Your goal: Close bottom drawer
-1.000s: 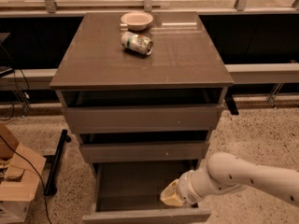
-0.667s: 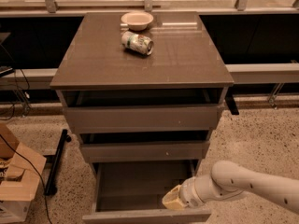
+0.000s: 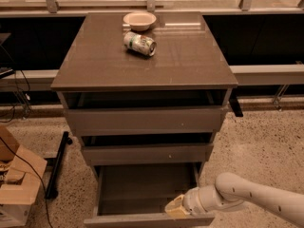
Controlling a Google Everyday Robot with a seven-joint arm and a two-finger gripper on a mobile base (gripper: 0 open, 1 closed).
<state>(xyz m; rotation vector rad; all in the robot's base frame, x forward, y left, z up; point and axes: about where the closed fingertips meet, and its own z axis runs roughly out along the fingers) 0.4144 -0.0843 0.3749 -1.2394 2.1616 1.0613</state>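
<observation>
The bottom drawer point(image 3: 142, 186) of the grey-brown cabinet is pulled far out; its plain grey tray is empty and its thin front panel point(image 3: 142, 221) lies at the bottom edge of the view. My gripper point(image 3: 175, 208), with a pale yellowish tip on a white arm coming in from the lower right, sits low at the right end of that front panel, just inside or on its top edge. The two drawers above point(image 3: 142, 120) stand only slightly open.
On the cabinet top point(image 3: 95, 65) lie a tipped can point(image 3: 139, 43) and a pale bowl point(image 3: 139, 20). A cardboard box point(image 3: 16, 179) and a black stand with cables stand on the speckled floor at left. A dark ledge and railing run behind the cabinet.
My arm has dropped lower and pulled toward the view's bottom, bringing the gripper down to the front panel of the bottom drawer. The drawer has not visibly moved.
</observation>
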